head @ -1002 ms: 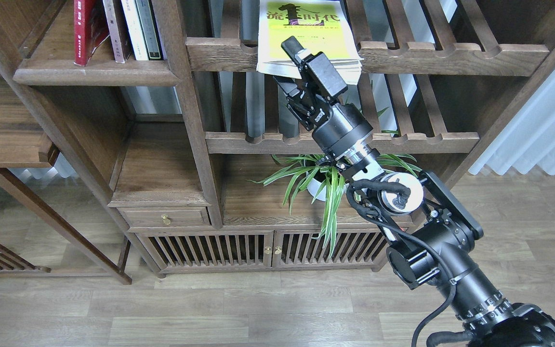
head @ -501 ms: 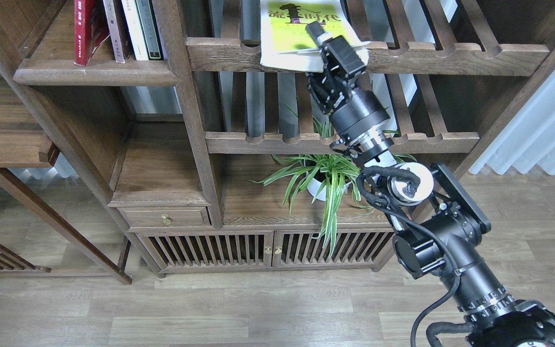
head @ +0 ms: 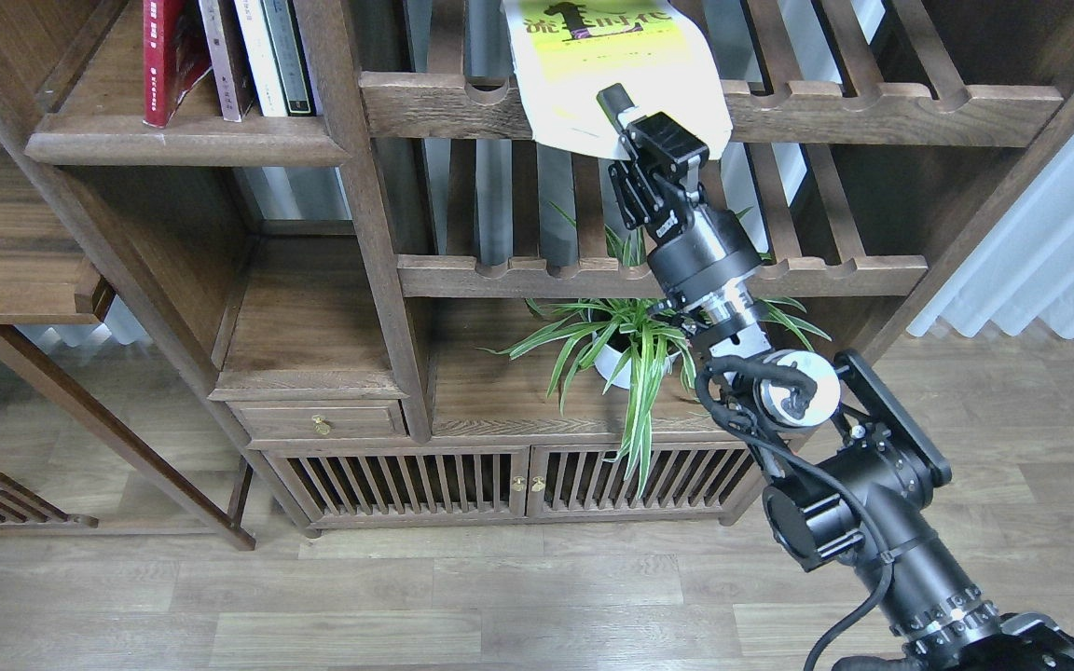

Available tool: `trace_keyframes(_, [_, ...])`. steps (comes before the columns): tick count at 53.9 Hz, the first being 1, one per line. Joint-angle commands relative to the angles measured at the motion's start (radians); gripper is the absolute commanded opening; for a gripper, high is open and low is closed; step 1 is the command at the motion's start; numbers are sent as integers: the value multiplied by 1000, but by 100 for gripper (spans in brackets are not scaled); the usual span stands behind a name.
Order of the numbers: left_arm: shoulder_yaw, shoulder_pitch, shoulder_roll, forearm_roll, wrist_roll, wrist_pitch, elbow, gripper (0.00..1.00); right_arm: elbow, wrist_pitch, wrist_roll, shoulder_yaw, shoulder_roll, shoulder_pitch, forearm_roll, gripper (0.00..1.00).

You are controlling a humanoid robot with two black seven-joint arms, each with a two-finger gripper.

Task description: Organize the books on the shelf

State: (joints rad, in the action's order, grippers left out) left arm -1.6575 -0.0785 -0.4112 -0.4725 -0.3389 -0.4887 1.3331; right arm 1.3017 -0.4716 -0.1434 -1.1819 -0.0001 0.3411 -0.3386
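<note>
The yellow-green book [head: 593, 37] lies on the upper slatted rack, tilted, with its pale near edge hanging over the front rail. My right gripper [head: 641, 126] reaches up from the lower right and is shut on that near edge. The bright red book [head: 162, 58] and the dark maroon book [head: 220, 58] stand on the solid dark-brown shelf [head: 183, 147] at the upper left, beside a thin white volume and a dark-green one. My left gripper is out of view.
The upper rack's scalloped rail [head: 826, 101] and a lower slatted rack [head: 500, 276] cross the middle. A potted spider plant [head: 626, 349] stands under my right arm. A cabinet with a drawer [head: 318, 421] is below, and a white curtain [head: 1040, 252] hangs at the right.
My right gripper has moved right and closed on the yellow-green book's near edge. The book has shifted right and tipped up. A dark part at the left edge has left the view.
</note>
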Motion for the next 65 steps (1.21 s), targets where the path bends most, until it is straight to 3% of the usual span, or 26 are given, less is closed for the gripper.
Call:
trace_keyframes(1, [-5,0,5,21,-5,0,0,100,56,-17,-56,51,0,-92,0,5])
trace_keyframes(8, [-5,3,6,52,-3,0,2,100,85,-17,-103,136,0,-175,-2,5])
trace_keyframes(18, [-8,22,75,81,5,0,-2,100,85,-17,-110,209,0,-258,-2,5])
trace_keyframes(28, [31,153,158,156,9,0,0,100,80,-17,-134,248,0,-376,-2,6])
trace_keyframes(41, [269,307,201,362,0,0,5,100,51,-17,-174,298,0,-465,-2,6])
trace_keyframes(65, [522,318,334,505,-5,0,12,100,-18,-17,-200,317,0,-484,-16,6])
